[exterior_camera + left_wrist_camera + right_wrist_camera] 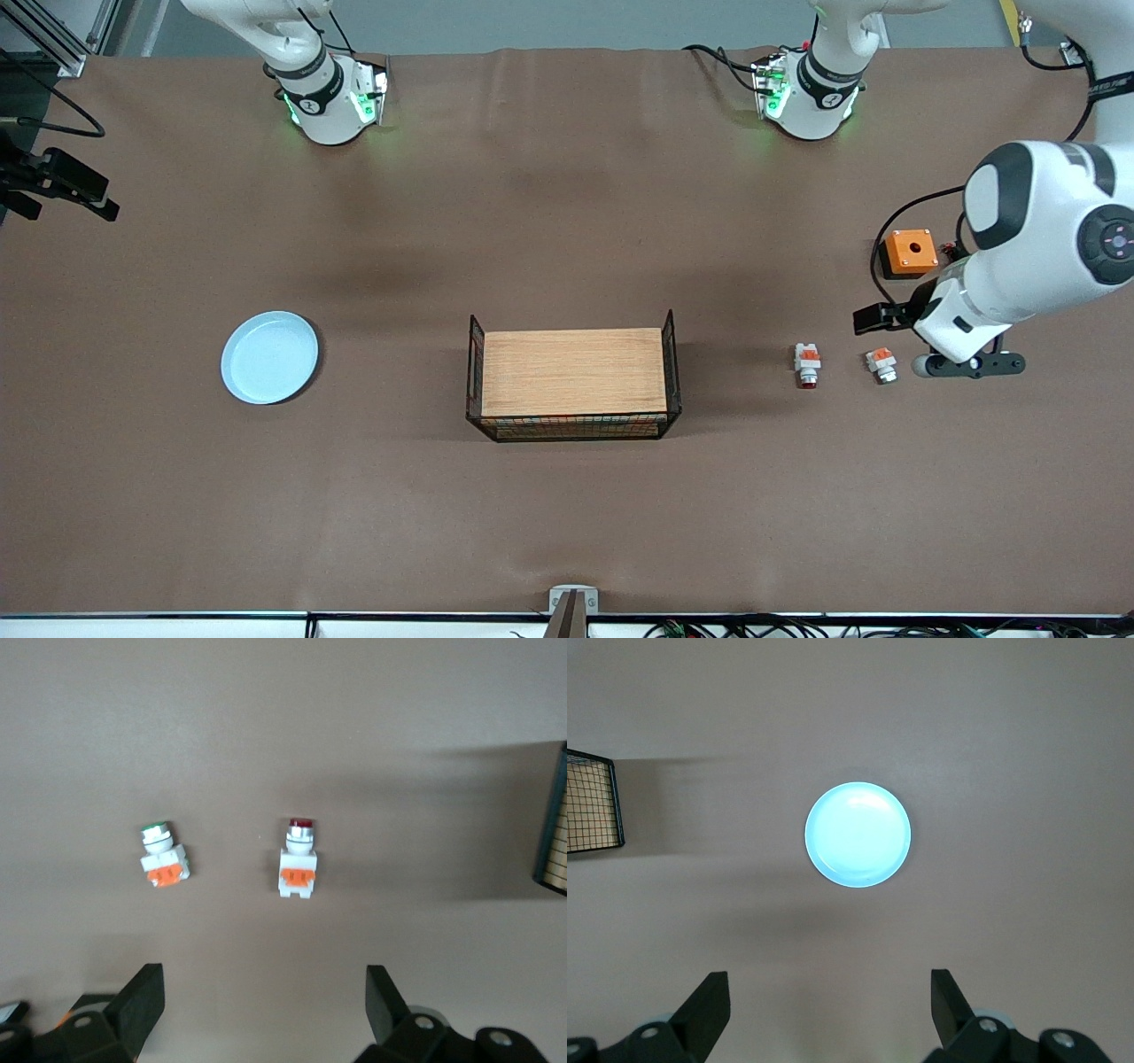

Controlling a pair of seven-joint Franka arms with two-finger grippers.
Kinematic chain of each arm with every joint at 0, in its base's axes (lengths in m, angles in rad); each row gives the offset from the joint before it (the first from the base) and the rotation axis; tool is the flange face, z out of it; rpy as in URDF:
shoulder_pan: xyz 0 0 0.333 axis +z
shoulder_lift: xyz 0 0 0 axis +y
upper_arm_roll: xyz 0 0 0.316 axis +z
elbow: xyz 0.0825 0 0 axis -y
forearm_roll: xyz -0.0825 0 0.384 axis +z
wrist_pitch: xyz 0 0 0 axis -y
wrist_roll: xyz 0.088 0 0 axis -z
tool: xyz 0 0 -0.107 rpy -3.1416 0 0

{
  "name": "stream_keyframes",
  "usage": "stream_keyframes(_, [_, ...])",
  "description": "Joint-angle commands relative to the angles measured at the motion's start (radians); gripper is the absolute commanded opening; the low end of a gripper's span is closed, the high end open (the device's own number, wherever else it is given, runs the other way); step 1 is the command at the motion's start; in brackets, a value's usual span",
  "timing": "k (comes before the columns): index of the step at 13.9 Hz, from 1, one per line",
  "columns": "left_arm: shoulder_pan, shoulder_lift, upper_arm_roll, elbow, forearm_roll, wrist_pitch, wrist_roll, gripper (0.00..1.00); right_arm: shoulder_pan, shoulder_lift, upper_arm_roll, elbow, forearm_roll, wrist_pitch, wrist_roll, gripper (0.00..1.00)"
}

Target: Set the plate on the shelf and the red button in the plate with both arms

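Front view shows your red button (807,366) right of centre, lying lengthwise toward the camera. Left gripper (967,363), jaws spread wide, hangs near it. Plate (269,357) sits centre-left; right gripper (828,1014), also spread, hovers above it.

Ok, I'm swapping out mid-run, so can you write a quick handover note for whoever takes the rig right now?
Left gripper: jaws open, empty, up over the table at the left arm's end, beside the two small buttons.
Right gripper: jaws open, empty, above the plate.
Plate lies flat toward the right arm's end.
Red button lies on the table between the wooden tray and the green-tipped button.
Done: nothing picked up.
Left: grasp the plate and red button, then place both.
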Motion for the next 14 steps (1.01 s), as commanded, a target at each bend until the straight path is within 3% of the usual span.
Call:
stream_keyframes(1, [-0.004,0.049,-0.002,-0.028,0.005,0.083,-0.011,1.00,-0.013,-0.028,0.009,-0.023,-0.009,0.004,-0.011,1.00])
stream_keyframes(6, [-0.063,0.178,-0.005,-0.042,0.003,0.235,-0.016,1.00,-0.013,-0.027,0.009,-0.022,-0.009,0.003,-0.011,1.00])
stream_keyframes(14, [-0.064,0.222,-0.005,-0.184,0.003,0.514,-0.016,1.00,-0.016,-0.013,0.008,0.029,-0.011,-0.037,-0.005,1.00])
